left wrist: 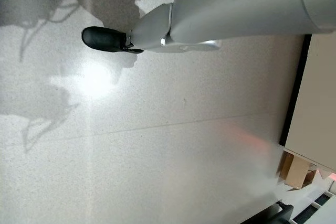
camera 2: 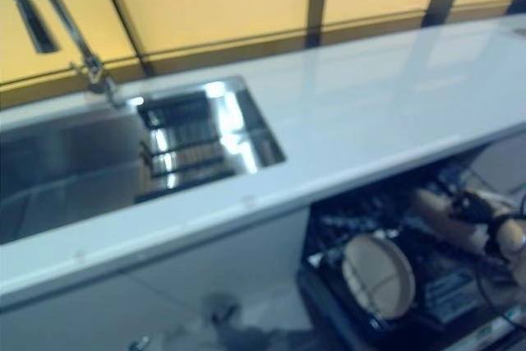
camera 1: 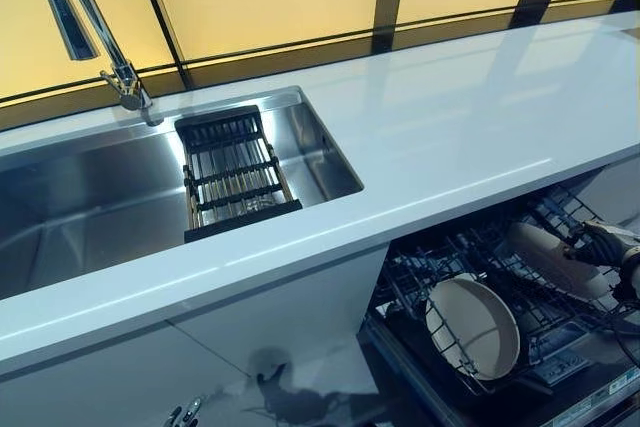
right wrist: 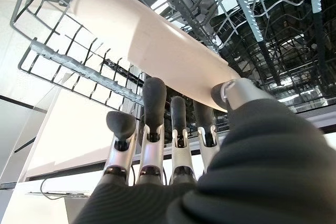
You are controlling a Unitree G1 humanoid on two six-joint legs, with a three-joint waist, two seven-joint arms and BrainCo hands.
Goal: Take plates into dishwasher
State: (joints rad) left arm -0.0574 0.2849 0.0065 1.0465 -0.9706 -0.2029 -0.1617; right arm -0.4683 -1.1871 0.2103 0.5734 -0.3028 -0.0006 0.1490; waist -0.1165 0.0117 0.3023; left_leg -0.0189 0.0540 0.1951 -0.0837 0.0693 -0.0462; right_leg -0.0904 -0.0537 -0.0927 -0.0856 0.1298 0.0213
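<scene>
The dishwasher's lower rack [camera 1: 415, 269] is pulled out below the countertop at the lower right. One cream plate [camera 1: 472, 327] stands on edge in its front tines. Behind it a second cream plate [camera 1: 545, 252] leans over the rack, and my right hand [camera 1: 605, 245] holds its rim. In the right wrist view the fingers [right wrist: 155, 103] lie under this plate [right wrist: 157, 40] and the thumb presses on its other face, above the rack wires [right wrist: 63, 56]. My left hand [camera 1: 184, 413] hangs low at the bottom edge, in front of the cabinet, with only its fingertips showing.
A white countertop [camera 1: 450, 127] runs across the view above the dishwasher. To the left is a steel sink [camera 1: 80, 217] with a black draining rack [camera 1: 235, 172] inside it and a tall faucet [camera 1: 100, 27]. White cabinet fronts [camera 1: 250, 337] lie below.
</scene>
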